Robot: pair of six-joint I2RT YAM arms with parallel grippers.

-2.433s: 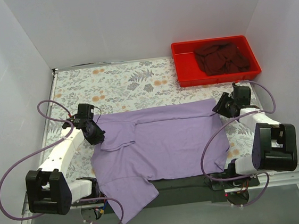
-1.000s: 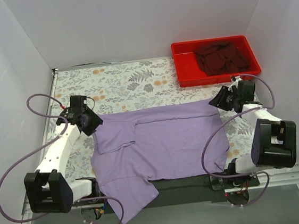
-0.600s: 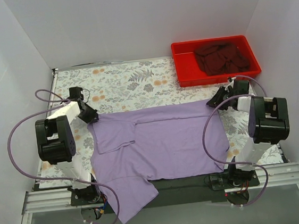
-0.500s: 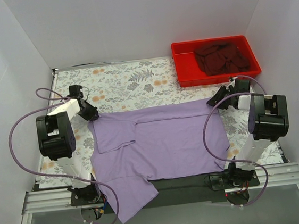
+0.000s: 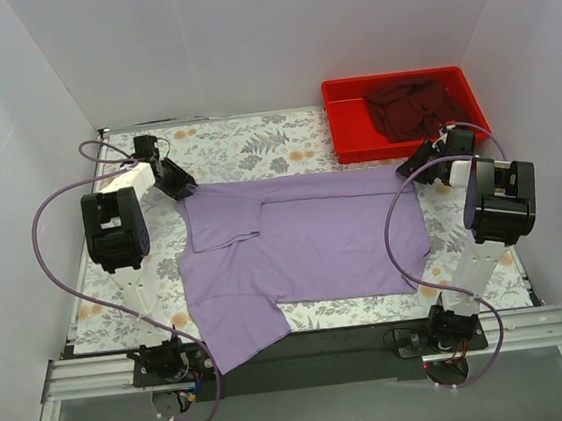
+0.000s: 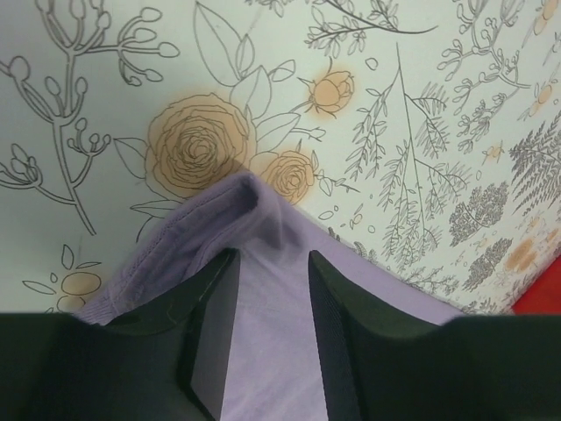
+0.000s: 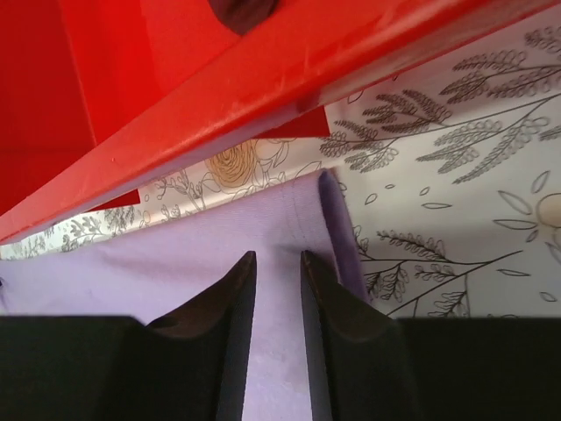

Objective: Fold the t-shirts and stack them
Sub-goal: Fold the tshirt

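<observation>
Left jaws and right jaws release lavender t-shirt (image 5: 314, 237) beside red tray (image 5: 365, 149) holding maroon t-shirt (image 5: 411, 106).

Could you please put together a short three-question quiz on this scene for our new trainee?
1. True or false: the maroon shirt lies in the tray.
2. Where on the lavender shirt do the left gripper and right gripper let go? A: its far corners. B: its near corners. C: its middle.
3. How many shirts lie spread on the table?
Key: 1 true; 2 A; 3 one.
</observation>
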